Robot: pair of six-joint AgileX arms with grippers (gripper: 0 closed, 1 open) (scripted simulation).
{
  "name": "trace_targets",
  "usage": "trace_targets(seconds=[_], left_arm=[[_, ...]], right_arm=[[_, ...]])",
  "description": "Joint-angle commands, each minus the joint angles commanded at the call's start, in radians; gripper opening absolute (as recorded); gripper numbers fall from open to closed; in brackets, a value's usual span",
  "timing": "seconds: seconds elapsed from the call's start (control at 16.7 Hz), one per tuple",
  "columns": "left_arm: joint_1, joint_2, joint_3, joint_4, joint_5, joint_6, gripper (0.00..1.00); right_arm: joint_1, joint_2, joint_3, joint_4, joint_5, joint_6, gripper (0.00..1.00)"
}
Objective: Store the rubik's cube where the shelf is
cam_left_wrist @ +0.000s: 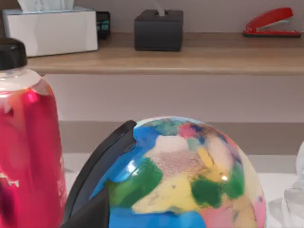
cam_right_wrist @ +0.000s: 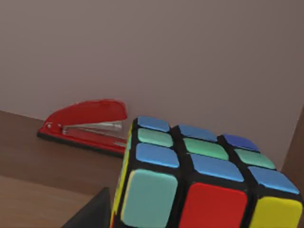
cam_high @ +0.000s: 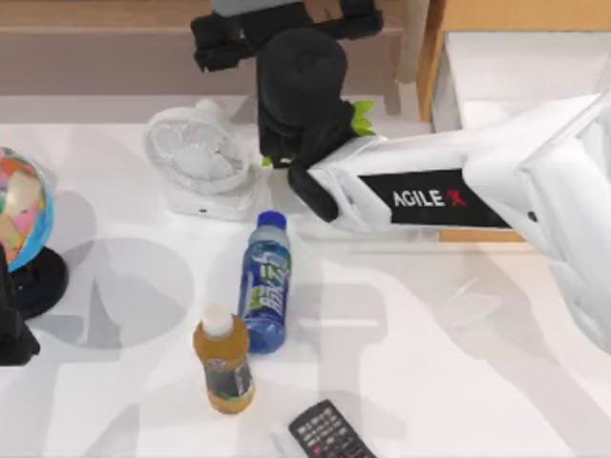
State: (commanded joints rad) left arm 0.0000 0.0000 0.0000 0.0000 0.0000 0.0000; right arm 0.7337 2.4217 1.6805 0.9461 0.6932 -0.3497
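Right wrist view: a dark finger (cam_right_wrist: 90, 211) of the right arm shows at the lower edge, touching the lower left side of the rubik's cube (cam_right_wrist: 199, 175). The cube sits directly ahead of the fingers, its upper face showing blue and teal squares and its near face showing teal, red and yellow. Whether the fingers are clenched on the cube or released cannot be told, since the second finger is hidden. Beyond the cube, a red stapler (cam_right_wrist: 85, 126) lies on the brown wooden shelf (cam_right_wrist: 33, 166), against a plain wall.

Top view: the right gripper (cam_high: 277, 33) is extended over the shelf (cam_high: 95, 14) at the far edge of the counter (cam_high: 430, 382); the black wrist hides its fingers and the cube. Just nearer than the gripper stand a white desk fan (cam_high: 200, 157) and, partly hidden by the arm, a small green plant (cam_high: 363, 116). Farther toward the near edge lie a blue bottle (cam_high: 265, 281), an amber bottle (cam_high: 222, 361) with a white cap, and a black remote control (cam_high: 329, 434).

Left wrist view: the left arm is parked at the left side of the counter, beside a globe (cam_left_wrist: 180, 175) and a red bottle (cam_left_wrist: 26, 142). On the shelf (cam_left_wrist: 190, 59) beyond them stand a white tissue box (cam_left_wrist: 52, 31) and a black box (cam_left_wrist: 158, 29).
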Motion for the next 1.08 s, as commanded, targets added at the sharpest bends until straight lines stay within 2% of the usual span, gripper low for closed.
trace_targets(seconds=[0.6,0.84,1.08], left_arm=[[0.000,0.000,0.000,0.000,0.000,0.000,1.00],[0.000,0.000,0.000,0.000,0.000,0.000,1.00],[0.000,0.000,0.000,0.000,0.000,0.000,1.00]], right_arm=[[0.012,-0.363,-0.889,0.591,-0.188,-0.651,1.00],[-0.071,-0.431,-1.200,0.725,-0.261,-0.866,1.00],[-0.229,-0.450,-1.397,0.791,-0.303,-1.057,1.00]])
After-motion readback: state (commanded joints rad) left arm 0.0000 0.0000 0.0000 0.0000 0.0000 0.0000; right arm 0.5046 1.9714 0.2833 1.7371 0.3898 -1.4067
